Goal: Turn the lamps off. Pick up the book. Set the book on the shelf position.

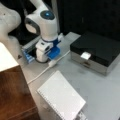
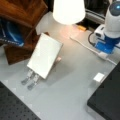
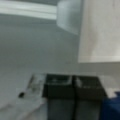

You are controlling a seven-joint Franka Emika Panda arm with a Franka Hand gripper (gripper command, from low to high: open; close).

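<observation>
In both front views the flat white spiral-bound notebook [image 2: 45,56] sits nearest, propped at a slant on a small metal stand [image 2: 29,79] whose feet poke out below its lower edge; judged from that tilt, the stand keeps one edge raised off the grey desk [image 2: 72,92] so that fingers could get under or around it, and its wire coil shows along one long edge in a front view [image 1: 48,101]. It is untouched and well apart from the arm. Just beside it stands the dark reddish-brown polished wooden shelf [image 1: 13,97], its flat top bare of the book, so the placing is not yet done. To the right in a front view lies a black box with a silver base [image 1: 96,51], carrying a small white tag on its lid. A white cable [image 2: 85,46] runs across the desk between the book and the robot's base. Farther back, the smooth cream-white lampshade [image 2: 68,10] glows brightly and throws a warm patch on the desk below it, so at least this 1 lamp appears to be lit. The end effector [image 3: 74,86], dark and blocky in the wrist view, hangs low over the desk with its 2 fingers pressed together and nothing between them; a pale flat surface with a square corner fills the upper right of that view. The white and blue arm [image 1: 46,32] rises at the far side.
</observation>
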